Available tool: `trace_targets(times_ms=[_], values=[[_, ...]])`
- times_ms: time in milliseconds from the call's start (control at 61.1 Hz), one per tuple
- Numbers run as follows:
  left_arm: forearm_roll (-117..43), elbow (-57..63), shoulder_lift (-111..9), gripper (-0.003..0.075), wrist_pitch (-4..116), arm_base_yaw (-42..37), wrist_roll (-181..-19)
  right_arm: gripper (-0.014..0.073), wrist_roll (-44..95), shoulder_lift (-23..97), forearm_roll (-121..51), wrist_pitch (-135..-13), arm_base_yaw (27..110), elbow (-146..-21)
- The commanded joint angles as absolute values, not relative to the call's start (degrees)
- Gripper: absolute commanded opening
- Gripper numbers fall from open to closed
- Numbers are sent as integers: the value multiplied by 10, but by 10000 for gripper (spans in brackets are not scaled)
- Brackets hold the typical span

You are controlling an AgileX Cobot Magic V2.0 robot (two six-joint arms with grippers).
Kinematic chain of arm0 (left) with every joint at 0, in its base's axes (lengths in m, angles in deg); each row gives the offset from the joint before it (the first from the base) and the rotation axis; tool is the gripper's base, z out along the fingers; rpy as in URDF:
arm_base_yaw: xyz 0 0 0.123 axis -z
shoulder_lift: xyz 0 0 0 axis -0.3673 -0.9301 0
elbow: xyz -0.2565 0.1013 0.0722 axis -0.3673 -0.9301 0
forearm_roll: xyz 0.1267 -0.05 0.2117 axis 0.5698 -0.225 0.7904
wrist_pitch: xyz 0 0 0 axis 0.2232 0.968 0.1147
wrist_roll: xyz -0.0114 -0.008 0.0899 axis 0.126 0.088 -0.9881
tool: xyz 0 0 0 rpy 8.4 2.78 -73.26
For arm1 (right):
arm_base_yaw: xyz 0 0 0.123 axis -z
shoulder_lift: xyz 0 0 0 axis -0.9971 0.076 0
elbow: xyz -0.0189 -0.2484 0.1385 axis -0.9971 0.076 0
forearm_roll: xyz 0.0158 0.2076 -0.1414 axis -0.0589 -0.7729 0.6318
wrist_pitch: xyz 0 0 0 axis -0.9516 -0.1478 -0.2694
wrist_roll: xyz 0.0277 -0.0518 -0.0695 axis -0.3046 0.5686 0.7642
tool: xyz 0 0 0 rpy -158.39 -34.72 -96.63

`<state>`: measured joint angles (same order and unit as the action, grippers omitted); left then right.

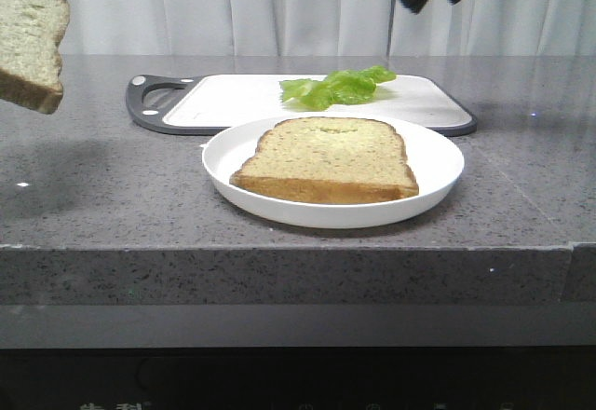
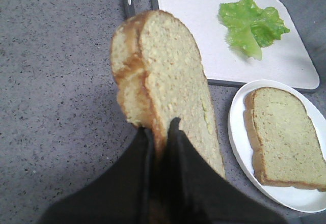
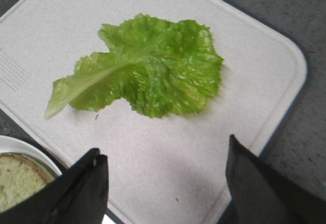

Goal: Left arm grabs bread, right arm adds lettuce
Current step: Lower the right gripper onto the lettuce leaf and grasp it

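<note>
Grey speckled counter, white curtain behind. My left pincer (image 2: 162,132) pinching bread (image 2: 163,81) by its lower edge, held up clear of the counter, off to the left side. My right pincer (image 3: 165,168) spread wide, hovering over lettuce (image 3: 145,74) on white cutting board (image 3: 168,158). Next, I judge: drop straight down, nip the thick pale rib, not the frill, so the leaf won't tear. Second slice (image 1: 331,160) waits on plate (image 1: 438,163). Front view shows the bread's height; rt wrist view best shows my spread fingers.
</note>
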<state>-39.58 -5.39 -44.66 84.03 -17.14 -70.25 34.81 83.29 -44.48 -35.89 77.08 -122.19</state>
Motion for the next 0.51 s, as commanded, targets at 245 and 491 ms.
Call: trace_targets(times_ms=[245, 491], values=[[-411, -36, -439, -19, 801, -173, -704, 507, 355, 975, -461, -242, 743, -1461], [-411, -37, -439, -19, 801, -173, -704, 507, 329, 1020, -417, -204, 735, -1536]])
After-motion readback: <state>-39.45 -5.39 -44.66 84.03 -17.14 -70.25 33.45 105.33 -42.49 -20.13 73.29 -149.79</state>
